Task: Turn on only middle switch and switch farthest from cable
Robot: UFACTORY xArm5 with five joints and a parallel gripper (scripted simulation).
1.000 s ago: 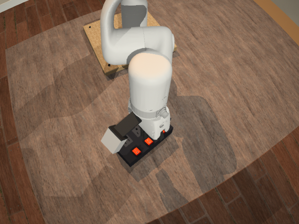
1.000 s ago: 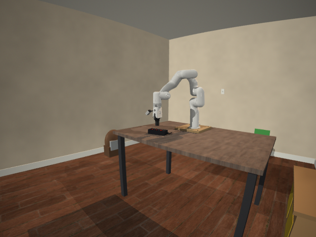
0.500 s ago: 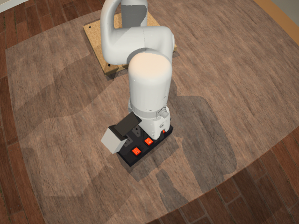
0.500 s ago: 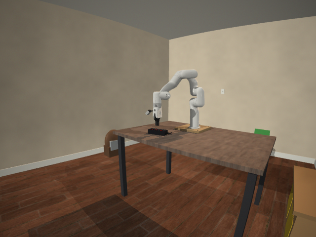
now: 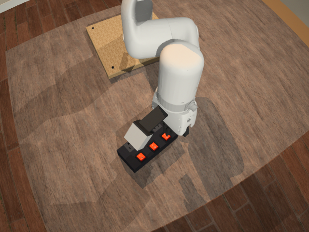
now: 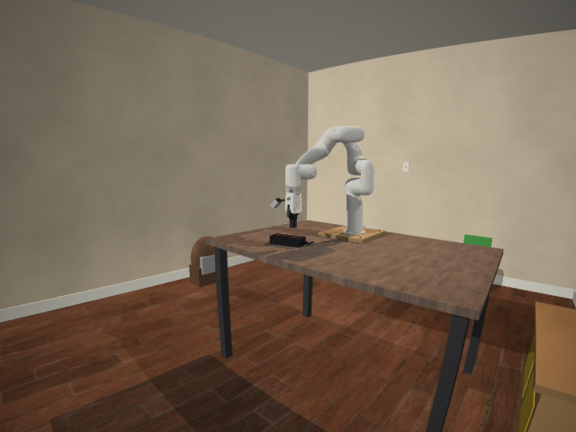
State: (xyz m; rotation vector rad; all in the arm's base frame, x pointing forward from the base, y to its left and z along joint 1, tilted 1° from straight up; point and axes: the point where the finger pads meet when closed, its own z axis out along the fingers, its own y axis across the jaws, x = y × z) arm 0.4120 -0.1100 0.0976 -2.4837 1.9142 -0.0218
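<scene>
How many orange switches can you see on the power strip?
3 in a row on the power strip: near-end switch, middle switch, and third switch beside the wrist. A fourth may be hidden.

No readable text, labels, brand names, numbers or signs appear in either view. The black power strip (image 5: 147, 147) near the lower centre of the top view shows only plain orange switches (image 5: 153, 146), with tiny marks too small to read. The white robot arm (image 5: 179, 75) carries no legible lettering.
</scene>
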